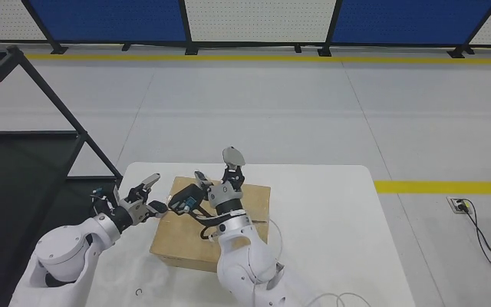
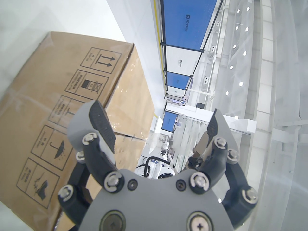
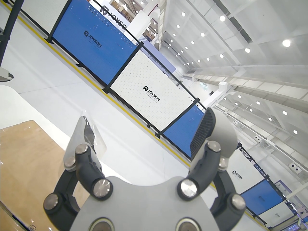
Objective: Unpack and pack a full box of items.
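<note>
Left jaws spread left of the brown cardboard box [image 1: 175, 242] on the white table [image 1: 330, 230]; right jaws spread above it

Box [image 2: 48, 92] contents hidden, edges cropped
</note>
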### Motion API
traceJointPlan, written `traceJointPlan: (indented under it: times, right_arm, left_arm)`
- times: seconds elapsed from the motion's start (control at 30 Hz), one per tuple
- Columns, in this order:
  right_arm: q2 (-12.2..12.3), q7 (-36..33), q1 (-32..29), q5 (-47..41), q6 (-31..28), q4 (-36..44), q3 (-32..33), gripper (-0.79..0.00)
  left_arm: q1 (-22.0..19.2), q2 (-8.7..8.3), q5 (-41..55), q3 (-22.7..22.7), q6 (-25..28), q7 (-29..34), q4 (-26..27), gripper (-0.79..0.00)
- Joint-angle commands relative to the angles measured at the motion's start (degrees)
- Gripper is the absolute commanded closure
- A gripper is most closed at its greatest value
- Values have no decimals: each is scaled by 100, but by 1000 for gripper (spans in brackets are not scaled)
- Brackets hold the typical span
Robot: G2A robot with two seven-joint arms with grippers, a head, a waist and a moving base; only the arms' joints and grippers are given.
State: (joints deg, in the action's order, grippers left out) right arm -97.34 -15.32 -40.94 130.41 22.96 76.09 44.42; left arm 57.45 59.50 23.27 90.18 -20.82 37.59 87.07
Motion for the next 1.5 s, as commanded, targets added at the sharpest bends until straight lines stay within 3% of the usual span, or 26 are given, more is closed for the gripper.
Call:
traceJointPlan:
  times: [0.0, 0.6, 1.23, 1.37, 1.47]
  right_arm:
    - [-36, -23, 37, 20, -13, -64, -14, -785]
    - [-371, -36, 230, 120, -282, -691, -173, -785]
    - [-764, 194, 630, -88, -395, -1634, -241, -785]
    - [-839, 266, 697, -89, -288, -1762, -234, -785]
    - [-873, 366, 669, -17, 118, -1683, -170, -785]
  left_arm:
    - [7, -7, 13, 16, 1, 3, -2, -785]
    - [42, -55, 187, 141, 45, -122, -95, -785]
    - [419, -120, 496, 608, 162, -398, 23, -785]
    - [482, -130, 528, 654, 166, -434, 57, -785]
    - [510, -135, 562, 668, 166, -458, 76, -785]
